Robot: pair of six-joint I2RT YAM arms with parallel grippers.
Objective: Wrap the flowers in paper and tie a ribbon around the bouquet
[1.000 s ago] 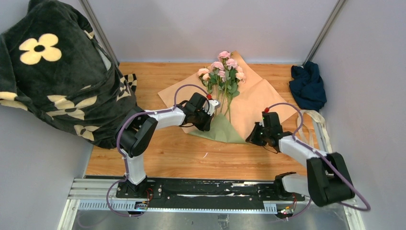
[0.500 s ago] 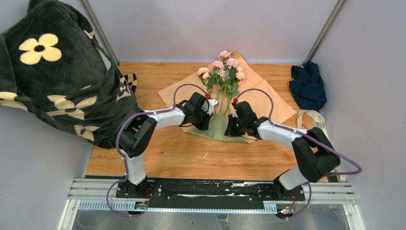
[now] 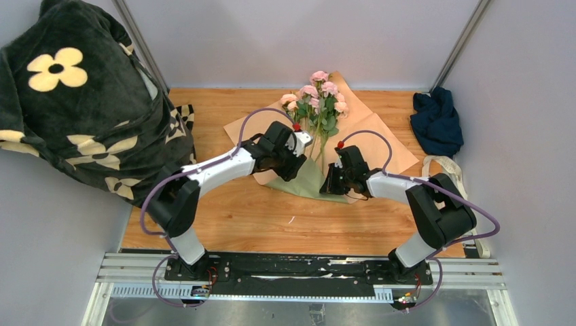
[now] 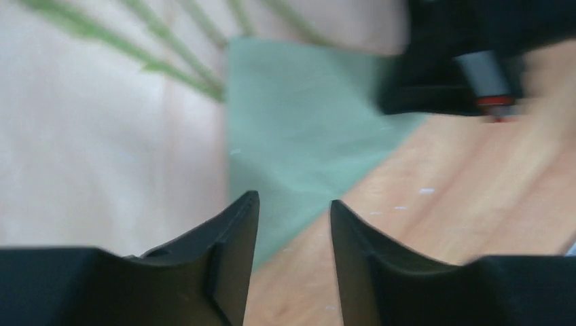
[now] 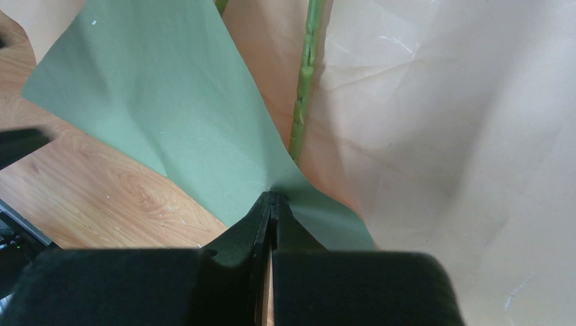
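The flowers (image 3: 318,102), pink blooms on thin green stems, lie on the paper (image 3: 370,146), tan face up, with its near corner folded over to show olive green (image 3: 309,183). My left gripper (image 3: 293,170) hovers at that green flap's left edge; in the left wrist view it (image 4: 293,201) is open with nothing between the fingers. My right gripper (image 3: 333,185) is shut, its tips (image 5: 272,200) pressed onto the green flap (image 5: 176,115) beside a stem (image 5: 302,88). No paper shows between its jaws. The cream ribbon (image 3: 443,161) lies at the table's right edge.
A black blanket with cream flower prints (image 3: 75,102) hangs over the table's left side. A navy cloth (image 3: 435,119) sits at the back right. Bare wooden table (image 3: 272,217) lies in front of the paper.
My right gripper swung in from the right, still shut, and came down on the green flap. My left gripper opened, let go of the flap and rose.
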